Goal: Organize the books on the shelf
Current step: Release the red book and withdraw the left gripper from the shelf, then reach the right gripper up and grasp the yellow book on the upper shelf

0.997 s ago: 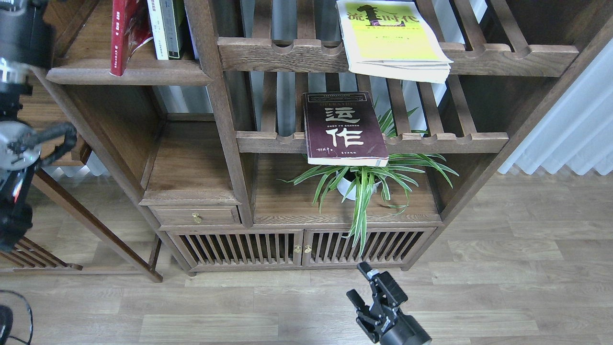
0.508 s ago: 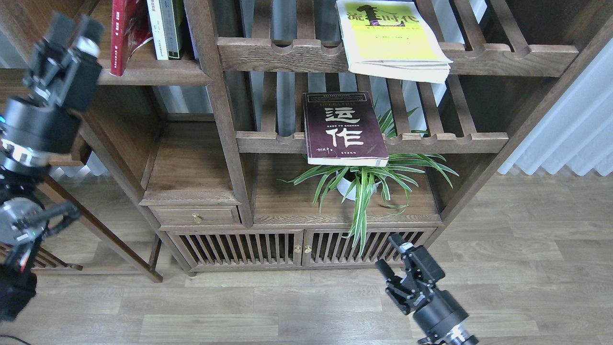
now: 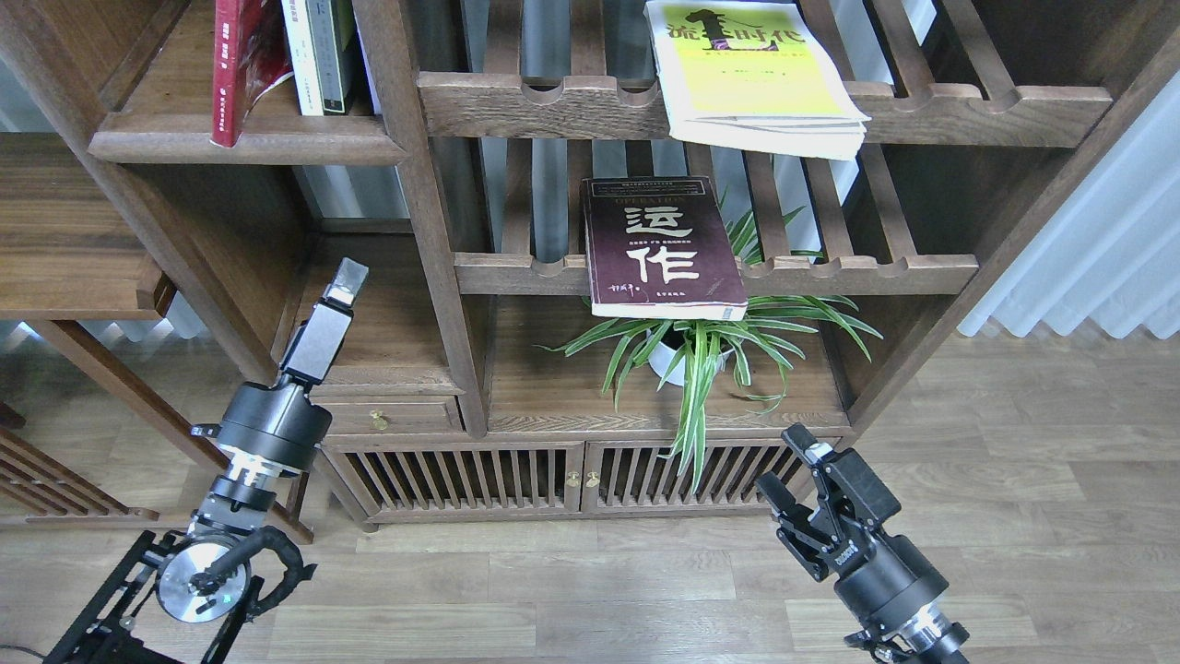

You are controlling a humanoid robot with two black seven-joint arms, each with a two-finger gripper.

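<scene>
Inspection runs left to right.

Left hand point(image 3: 337, 288): raised in front of the small cubby above the drawer, seen edge-on. Whether its fingers are parted cannot be told, and nothing can be seen in it.

Shelf point(image 3: 249, 146), upper left: the red book point(image 3: 241, 65) stands there, leaning, just beside two thin volumes point(image 3: 321, 55). Judged placed, though untidy, with a bent cover.

Maroon book point(image 3: 664, 247), centre: lying flat on the lower slatted rack point(image 3: 857, 273), its near edge overhanging the rail above the plant point(image 3: 691, 360). Not yet shelved.

Yellow-green book point(image 3: 751, 74), upper right of centre: flat on the upper slatted rack point(image 3: 977, 111), likewise overhanging. Not yet shelved.

Right hand point(image 3: 795, 482): held out in the air in front of the cabinet doors, fingers spread apart, holding nothing, well clear of both flat books.

Assessment: about one third complete. Two books remain to be lifted, carried left and stood upright on the shelf. Neither hand is touching a book.
</scene>
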